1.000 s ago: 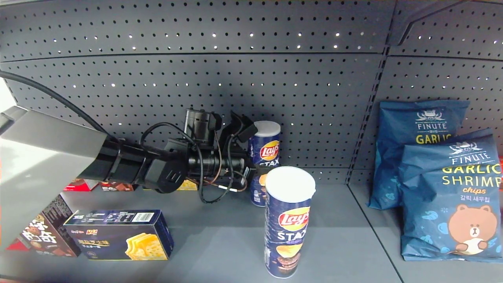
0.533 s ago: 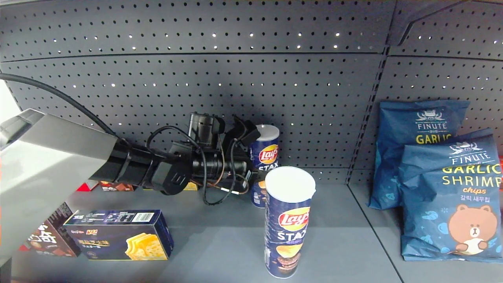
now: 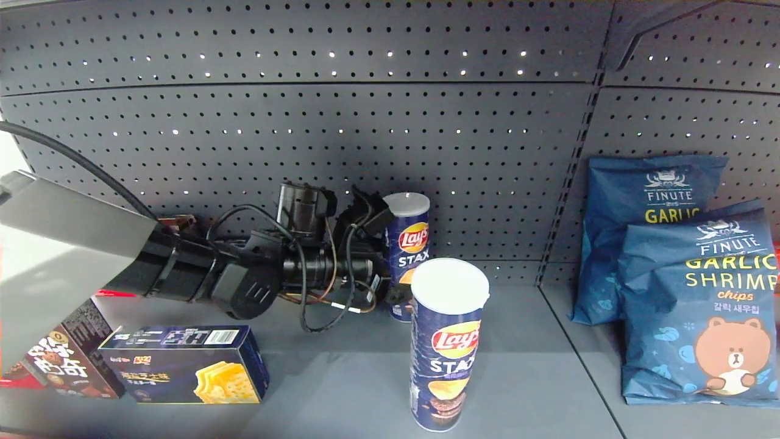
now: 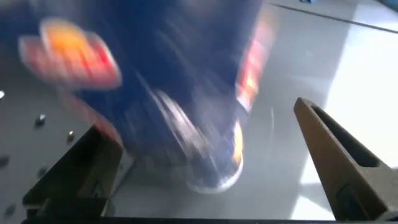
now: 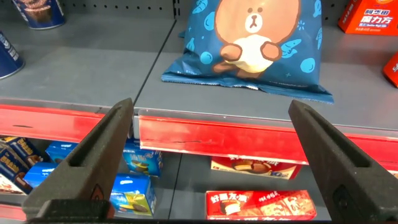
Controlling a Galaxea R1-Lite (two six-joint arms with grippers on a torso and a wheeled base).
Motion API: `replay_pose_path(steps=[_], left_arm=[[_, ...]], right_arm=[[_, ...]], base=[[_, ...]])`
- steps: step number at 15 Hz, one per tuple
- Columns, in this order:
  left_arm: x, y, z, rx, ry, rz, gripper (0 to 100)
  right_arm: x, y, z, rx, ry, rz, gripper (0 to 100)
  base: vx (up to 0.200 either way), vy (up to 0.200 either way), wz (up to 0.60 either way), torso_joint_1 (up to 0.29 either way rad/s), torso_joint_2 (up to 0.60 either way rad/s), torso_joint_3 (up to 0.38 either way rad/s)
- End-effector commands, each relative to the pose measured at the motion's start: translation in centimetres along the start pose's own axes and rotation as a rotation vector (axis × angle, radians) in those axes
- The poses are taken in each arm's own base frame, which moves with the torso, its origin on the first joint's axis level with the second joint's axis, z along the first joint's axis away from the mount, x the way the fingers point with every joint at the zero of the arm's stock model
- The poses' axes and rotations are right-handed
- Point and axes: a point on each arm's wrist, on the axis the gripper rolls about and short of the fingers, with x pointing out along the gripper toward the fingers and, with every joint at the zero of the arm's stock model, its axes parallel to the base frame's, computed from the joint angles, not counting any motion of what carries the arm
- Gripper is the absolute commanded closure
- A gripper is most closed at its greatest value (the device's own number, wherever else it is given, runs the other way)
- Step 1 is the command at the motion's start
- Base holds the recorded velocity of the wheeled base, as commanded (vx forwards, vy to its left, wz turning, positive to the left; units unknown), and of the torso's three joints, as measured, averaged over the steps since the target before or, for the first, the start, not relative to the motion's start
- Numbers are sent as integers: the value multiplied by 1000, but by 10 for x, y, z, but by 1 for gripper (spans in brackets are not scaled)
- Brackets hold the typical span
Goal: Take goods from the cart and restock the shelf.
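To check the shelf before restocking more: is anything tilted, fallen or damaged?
Nothing stands out: the back can and the front can stand upright, the cracker box lies flat, the chip bags look intact.

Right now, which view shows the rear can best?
Head view: the rear can stands upright by the pegboard, the left gripper open around it. The left wrist view has it close and blurred between the fingers. The right wrist view catches can bases at its edge; I cannot tell which.

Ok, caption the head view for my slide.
Left pincer open around rear chip can, behind front can on the shelf.
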Motion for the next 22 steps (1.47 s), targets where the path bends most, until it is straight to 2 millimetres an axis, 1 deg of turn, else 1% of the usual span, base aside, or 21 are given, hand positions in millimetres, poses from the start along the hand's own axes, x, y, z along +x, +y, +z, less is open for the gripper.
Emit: replay_pose_path(steps=[1,3,7,8,9,12,16,19,20,22], left_arm=[[-23,-7,-1,-6,0,21,0],[-34,-7,-6,-21,24,76,0],[-35,-5,-10,-40,63,171,0],[-35,-5,-10,-40,63,171,0],[-34,-5,-10,-38,79,218,0],[-32,-4,-12,-41,95,247,0],[-25,-1,-21,-48,126,274,0],[-24,0,-20,-47,127,286,0],[-19,4,-22,-48,133,297,0],[-16,6,-20,-45,127,299,0]], right_arm=[[0,0,0,0,2,1,0],[0,0,0,0,2,1,0],[0,0,0,0,2,1,0],[0,0,0,0,2,1,0],[0,0,0,0,2,1,0],[0,0,0,0,2,1,0],[0,0,0,0,2,1,0],[0,0,0,0,2,1,0],[0,0,0,0,2,1,0],[0,0,0,0,2,1,0]], base=[[0,0,0,0,0,0],[0,0,0,0,0,0],[0,0,0,0,0,0],[0,0,0,0,0,0],[0,0,0,0,0,0],[0,0,0,0,0,0],[0,0,0,0,0,0],[0,0,0,0,0,0],[0,0,0,0,0,0],[0,0,0,0,0,0]])
